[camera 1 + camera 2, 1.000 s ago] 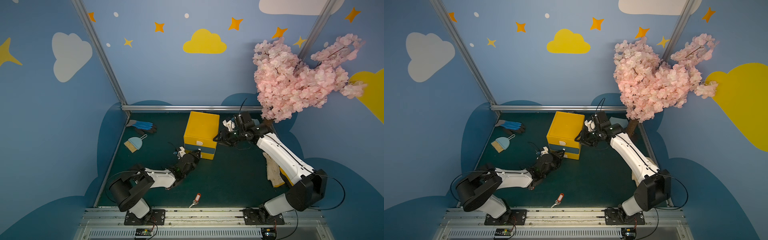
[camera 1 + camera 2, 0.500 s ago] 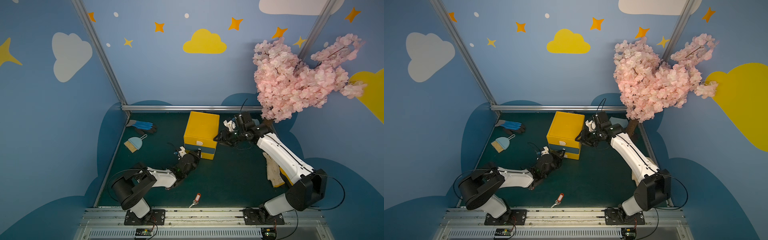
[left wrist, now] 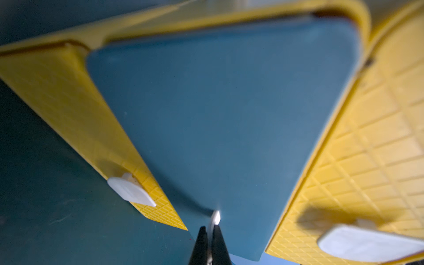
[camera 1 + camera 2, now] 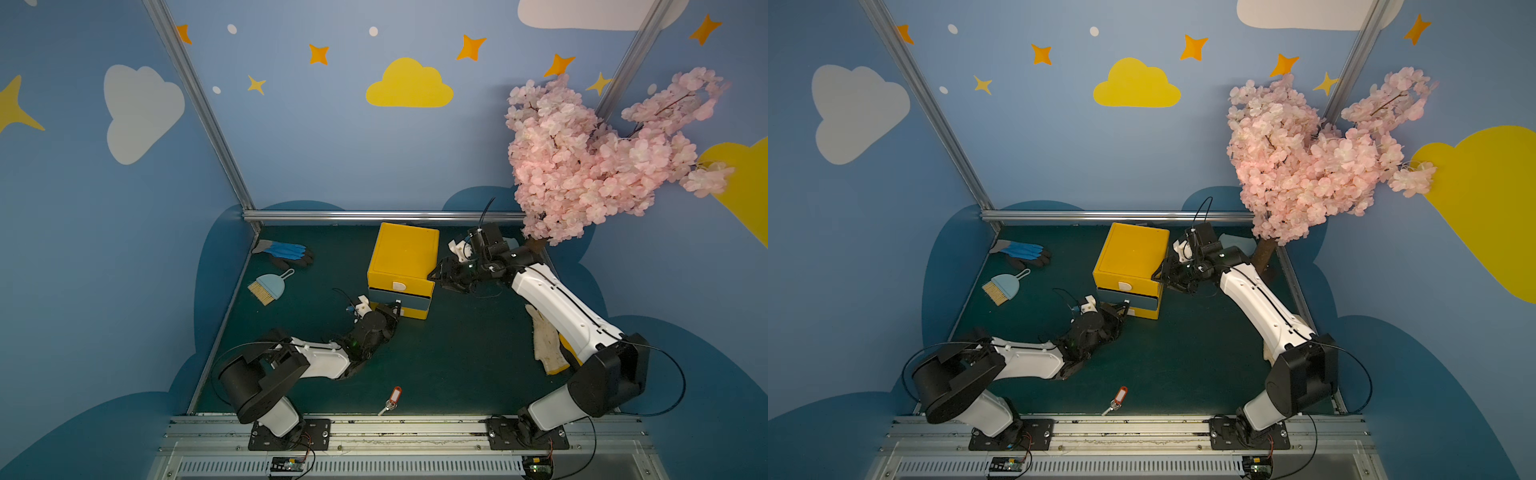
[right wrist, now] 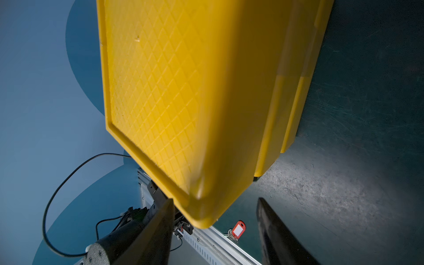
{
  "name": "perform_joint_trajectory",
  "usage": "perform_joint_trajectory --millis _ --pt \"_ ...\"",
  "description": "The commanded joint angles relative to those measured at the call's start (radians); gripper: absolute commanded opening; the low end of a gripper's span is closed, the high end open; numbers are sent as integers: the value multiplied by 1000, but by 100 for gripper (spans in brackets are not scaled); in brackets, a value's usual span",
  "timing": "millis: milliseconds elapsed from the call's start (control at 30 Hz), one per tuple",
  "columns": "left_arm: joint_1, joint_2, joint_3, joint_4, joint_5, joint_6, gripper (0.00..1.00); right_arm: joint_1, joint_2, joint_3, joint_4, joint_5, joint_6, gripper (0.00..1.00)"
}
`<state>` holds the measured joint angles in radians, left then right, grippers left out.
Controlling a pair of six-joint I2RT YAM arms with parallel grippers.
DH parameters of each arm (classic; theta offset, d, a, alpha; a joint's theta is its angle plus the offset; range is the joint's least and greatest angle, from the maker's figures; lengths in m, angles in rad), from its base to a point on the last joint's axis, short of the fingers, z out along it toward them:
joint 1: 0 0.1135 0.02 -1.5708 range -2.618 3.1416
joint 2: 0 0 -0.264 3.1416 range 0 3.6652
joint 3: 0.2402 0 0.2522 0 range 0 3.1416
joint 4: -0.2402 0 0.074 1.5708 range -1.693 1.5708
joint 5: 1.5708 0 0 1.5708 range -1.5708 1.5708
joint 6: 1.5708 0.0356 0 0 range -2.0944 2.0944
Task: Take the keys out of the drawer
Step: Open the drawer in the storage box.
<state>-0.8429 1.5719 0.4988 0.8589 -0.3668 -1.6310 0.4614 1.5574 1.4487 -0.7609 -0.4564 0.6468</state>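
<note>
Yellow cabinet [image 4: 403, 253] stands mid-table, slightly toward the far side. It has three drawer fronts: yellow, blue, yellow.

Left claw [image 3: 208, 229] is low at the near face of the cabinet, clenched. Its black fingertips [image 3: 202, 238] pinch a thin white sliver, probably the blue drawer's pull tab [image 3: 215, 216] seen edge-on; the wrist view is too blurred to be sure. In both top views the claw's own body hides the pinch.

Blue drawer [image 3: 229, 114] shows only its front panel, so nothing inside can be seen.

Right claw [image 5: 215, 200] is at the cabinet's near right top corner, released. Its fingers are spread to either side of the corner, and whether the left finger touches the cabinet is unclear.

One key [image 4: 395, 398] with a red tag lies out on the green mat by the near rail, between the two arm bases and well apart from the cabinet. Its metal end is too small to read. It is also visible in the right wrist view [image 5: 238, 229].

Blue glove [image 4: 286, 251] and small hand brush [image 4: 268, 286] lie far left. White glove [image 4: 544, 345] on the right is partly hidden under the right arm. Pink blossom tree [image 4: 602, 162] covers the far right corner.
</note>
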Motion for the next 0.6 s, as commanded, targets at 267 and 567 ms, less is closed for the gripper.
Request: perform_joint_trajectory --millis 267,567 --pt "-63 -101 -60 -107 -24 8 6 -5 115 121 -8 53 -35 59" --pt "-132 -174 -105 -159 -67 -10 5 -6 189 180 2 41 -48 56"
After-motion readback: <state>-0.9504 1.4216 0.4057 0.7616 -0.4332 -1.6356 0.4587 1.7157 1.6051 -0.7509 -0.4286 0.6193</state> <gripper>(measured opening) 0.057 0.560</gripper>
